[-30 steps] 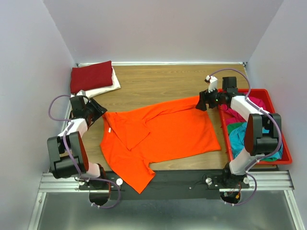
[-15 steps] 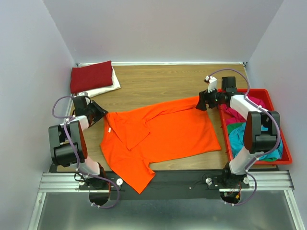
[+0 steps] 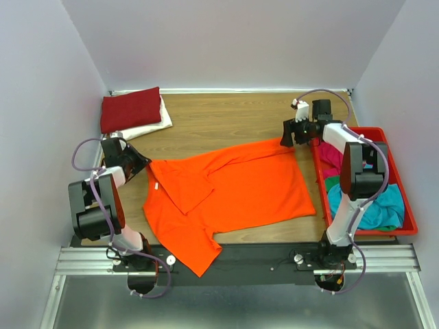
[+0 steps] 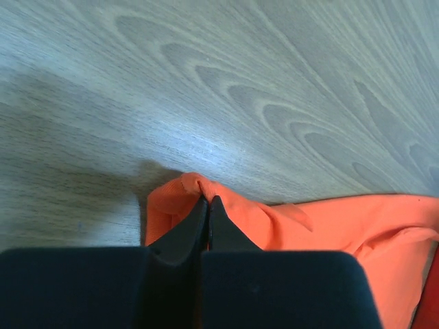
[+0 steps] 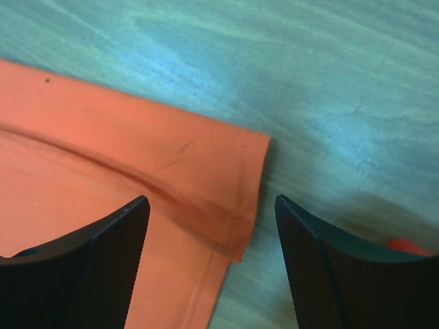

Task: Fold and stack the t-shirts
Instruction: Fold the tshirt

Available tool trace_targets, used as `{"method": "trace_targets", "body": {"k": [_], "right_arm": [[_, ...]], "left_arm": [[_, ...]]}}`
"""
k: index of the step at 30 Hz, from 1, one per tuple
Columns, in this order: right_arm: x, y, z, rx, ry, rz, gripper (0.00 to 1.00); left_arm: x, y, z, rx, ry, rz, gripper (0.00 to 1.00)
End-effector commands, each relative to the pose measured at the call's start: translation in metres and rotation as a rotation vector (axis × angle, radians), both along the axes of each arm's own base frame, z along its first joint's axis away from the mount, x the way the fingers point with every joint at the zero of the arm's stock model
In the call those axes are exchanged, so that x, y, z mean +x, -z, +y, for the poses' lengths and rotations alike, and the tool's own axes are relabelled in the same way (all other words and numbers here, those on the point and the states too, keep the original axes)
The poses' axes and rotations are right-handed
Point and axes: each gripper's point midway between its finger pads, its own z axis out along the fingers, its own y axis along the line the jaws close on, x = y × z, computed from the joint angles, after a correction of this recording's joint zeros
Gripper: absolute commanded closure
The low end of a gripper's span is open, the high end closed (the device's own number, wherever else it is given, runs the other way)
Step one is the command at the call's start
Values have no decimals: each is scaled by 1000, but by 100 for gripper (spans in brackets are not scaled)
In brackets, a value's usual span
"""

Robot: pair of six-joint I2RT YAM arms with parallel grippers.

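L gripper (image 4: 208, 201) pinches orange t-shirt (image 3: 240, 188) corner; R gripper (image 5: 211, 205) agape over its hem.

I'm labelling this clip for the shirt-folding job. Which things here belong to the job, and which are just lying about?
Part of the job: orange t-shirt; dark red t-shirt; white t-shirt; magenta t-shirt; teal t-shirt; left end effector, shut on the orange cloth; right end effector, open.

Just there: red tray; wooden table.
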Motion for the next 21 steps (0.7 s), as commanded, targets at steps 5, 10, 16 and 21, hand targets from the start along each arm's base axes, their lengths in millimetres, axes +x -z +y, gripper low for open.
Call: {"method": "trace_targets", "body": {"k": [5,10,16,21], "right_arm": [[21,24,-8,-34,63,51,21],[21,38,-2,-37,57,83,25],[15,46,7,-7,34,130,46],[22,50,14,32,29,157,85]], "left_arm": [[3,-15,10,24,-18,-58,100],[3,-17,13,27,-25,-62,100],[2,-17,19,26,-44,-63,100],[3,-16,27,0,-71,-65,100]]}}
